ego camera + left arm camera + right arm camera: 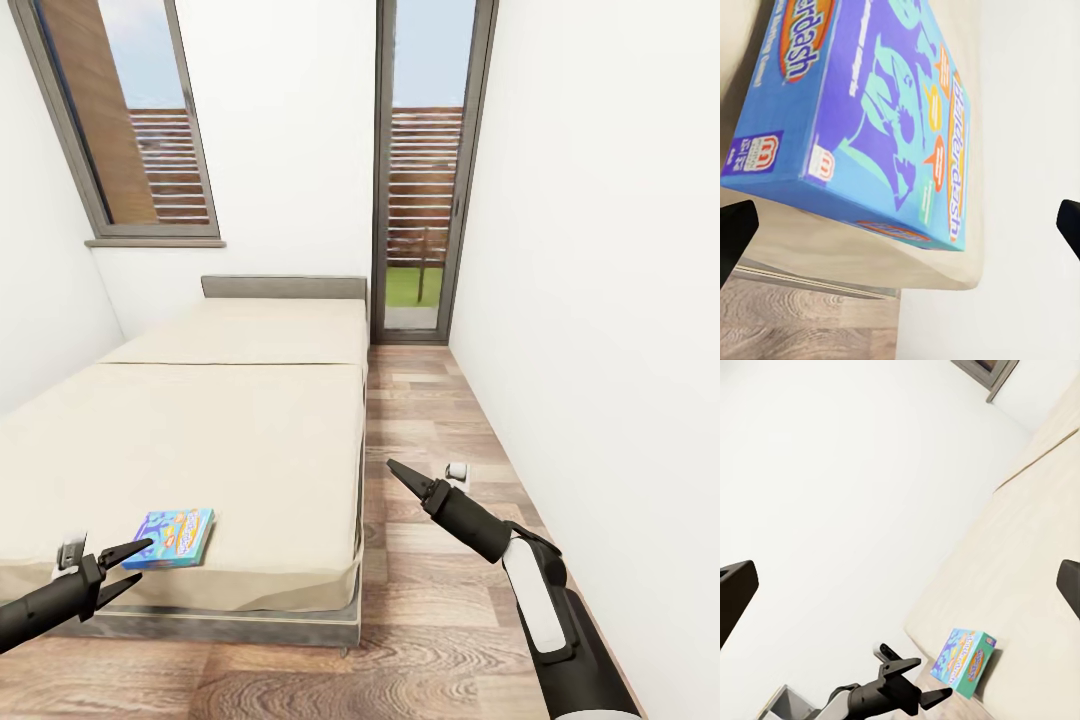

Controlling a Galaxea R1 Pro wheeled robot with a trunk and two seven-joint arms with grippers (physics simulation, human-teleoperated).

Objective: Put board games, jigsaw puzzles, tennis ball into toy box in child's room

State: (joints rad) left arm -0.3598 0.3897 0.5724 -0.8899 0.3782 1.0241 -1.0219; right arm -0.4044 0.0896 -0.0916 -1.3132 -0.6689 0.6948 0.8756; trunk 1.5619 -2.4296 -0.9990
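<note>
Beige bed [230,420] with low grey headboard [284,288] against the far wall, between two tall grey-framed windows; wood-plank floor [430,420] alongside to the right.

Blue board game [175,537] lying flat on the mattress near the foot edge, toward the robot's left corner, long axis running roughly from foot toward headboard, slightly skewed. In the left wrist view, lettering ending in "derdash" readable on the lid and again along one side edge of the box [877,112]; start of the word cut off by the frame only on the side edge; small white-and-red logo at a corner, finer print too small to read. In the right wrist view, same box [964,661] seen small, print blurred.

Left gripper [128,568] just beside the box's near corner, not touching, jaws spread. Also seen in the right wrist view [921,681], fingers parted.

Right gripper [402,476] over the floor, well apart from the box; in the head view fingers appear together, in its own wrist view tips wide at the frame edges, so spread.
</note>
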